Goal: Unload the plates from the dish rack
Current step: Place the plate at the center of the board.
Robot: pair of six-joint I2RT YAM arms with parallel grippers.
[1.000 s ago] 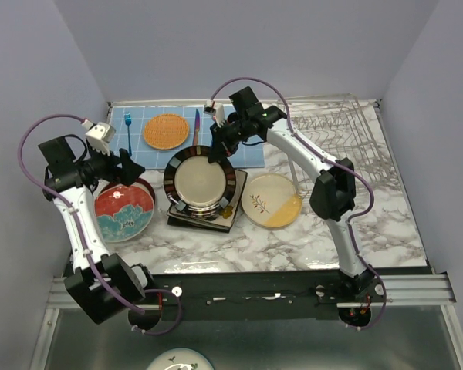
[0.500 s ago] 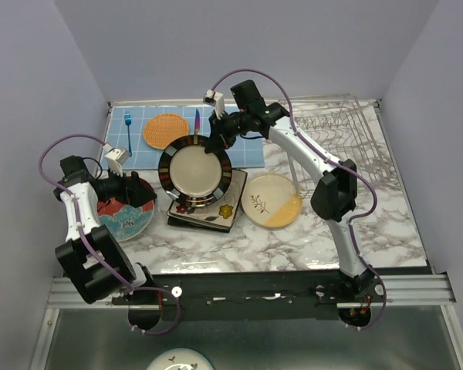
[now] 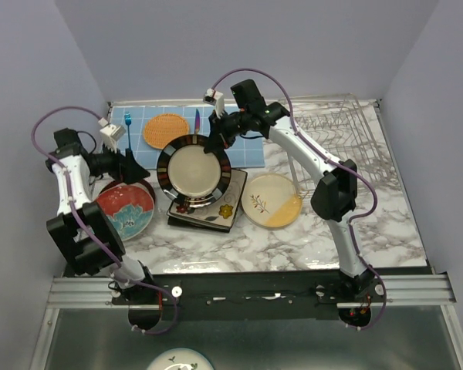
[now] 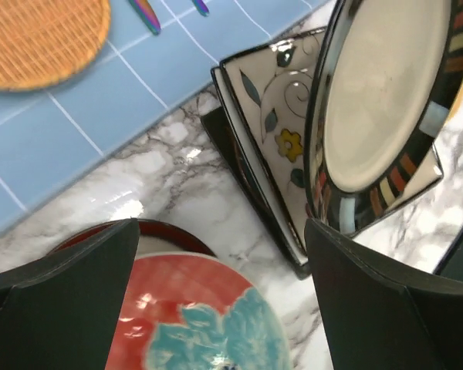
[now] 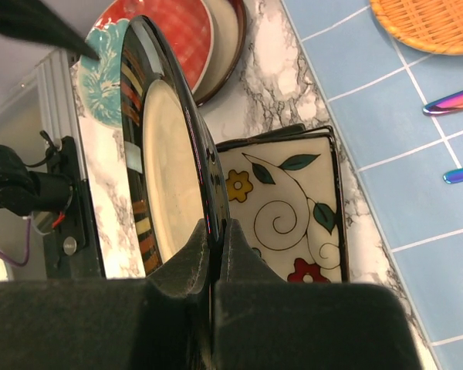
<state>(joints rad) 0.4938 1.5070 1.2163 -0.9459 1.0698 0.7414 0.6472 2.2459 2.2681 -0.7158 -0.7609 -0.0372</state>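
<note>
Centre of table (image 3: 370, 225) is blocked by the stack of square flowered plates (image 3: 220, 213). A stripe-rimmed plate (image 3: 193, 169) is held tilted over it, pinched by the right pincer (image 3: 214, 145). Left side is taken by the red and teal plate (image 3: 127, 213), with the left pincer (image 3: 136, 168) spread above it. A narrow marble gap is seen between that plate and the stack. Cream plate (image 3: 272, 200) lies just right of the stack. Bare marble is seen along the near edge and at right front, before the dish rack (image 3: 336, 127).

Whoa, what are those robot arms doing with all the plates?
They are unloading plates from the dish rack onto the table. The right arm has its jaws pinched on the rim of the stripe-rimmed plate, holding it tilted over the stack of square plates. The left arm hovers with open jaws above the red and teal plate. A cream and yellow plate lies beside the stack. No plates show in the rack.
</note>
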